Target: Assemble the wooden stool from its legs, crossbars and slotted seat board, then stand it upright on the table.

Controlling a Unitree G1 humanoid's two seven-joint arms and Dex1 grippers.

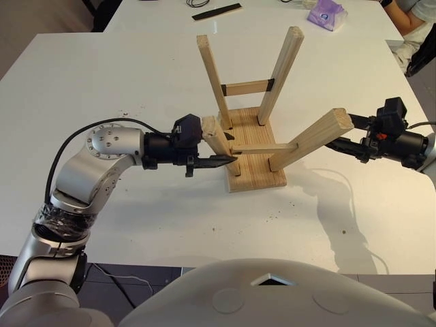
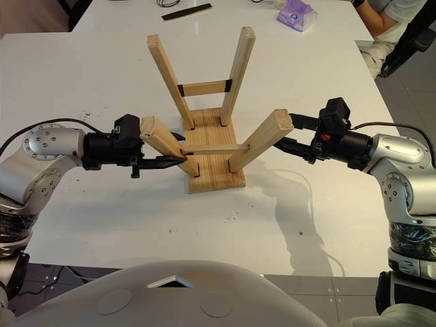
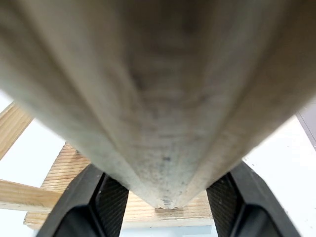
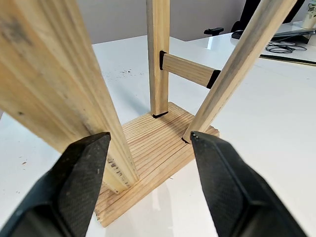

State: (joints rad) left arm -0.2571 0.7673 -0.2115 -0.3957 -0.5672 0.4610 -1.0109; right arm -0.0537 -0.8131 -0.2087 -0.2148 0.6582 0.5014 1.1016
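Stool (image 1: 246,136) looks fully joined: four legs and both crossbars seated, standing inverted on its seat board (image 1: 255,178) on the tabletop (image 1: 102,82). Left gripper (image 1: 230,159) fingers straddle the near-left leg (image 1: 216,139); clamping cannot be told. Right gripper (image 2: 291,133) fingers are spread beside the near-right leg (image 1: 310,139). Left to do: flip it upright.

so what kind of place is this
Probably an office or lab workroom: two large white tables set close, dark cables lying on the far one, an upside-down pale wooden stool on the near one.

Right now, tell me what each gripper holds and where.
Left gripper clamps the left leg low down, by the crossbar. Right gripper is open at the right leg, gripping nothing.
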